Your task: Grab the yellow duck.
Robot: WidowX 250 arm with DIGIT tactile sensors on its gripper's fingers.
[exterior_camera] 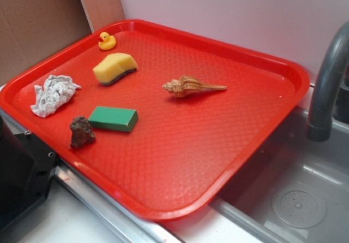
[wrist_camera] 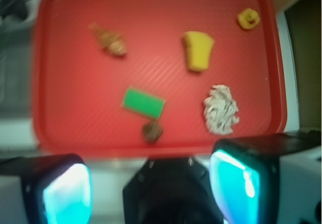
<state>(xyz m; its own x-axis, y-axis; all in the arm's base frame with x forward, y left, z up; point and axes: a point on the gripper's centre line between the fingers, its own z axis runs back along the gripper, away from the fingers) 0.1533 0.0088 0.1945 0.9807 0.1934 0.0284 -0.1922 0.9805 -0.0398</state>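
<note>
Gripper (wrist_camera: pixel 151 183) fingers stand well apart in the wrist view, with nothing between them, and the gripper sits above the near edge of the red tray (exterior_camera: pixel 229 161), well away from the target. The yellow duck (exterior_camera: pixel 107 41) is in the far corner of the tray, close to the rim, just behind the yellow sponge (exterior_camera: pixel 115 68).

To do this step well, I think the arm should travel across the whole tray and come down on the duck from straight above. The fingers should close on the round body, not on the small head. Because the rim is near, one finger may touch it, so it is better to turn the wrist so the fingers do not point toward the rim. The sponge has the same colour but is bigger and wedge-shaped with a dark underside, so it must not be confused with the duck.

The duck looks smooth and rounded, probably rubber, and could slip out. The tray has a fine textured surface. Also on it are a ridged spiral shell (exterior_camera: pixel 191 86), a crumpled cloth (exterior_camera: pixel 53 94), a green block (exterior_camera: pixel 113 118) and a rough brown stone (exterior_camera: pixel 81 131).
</note>
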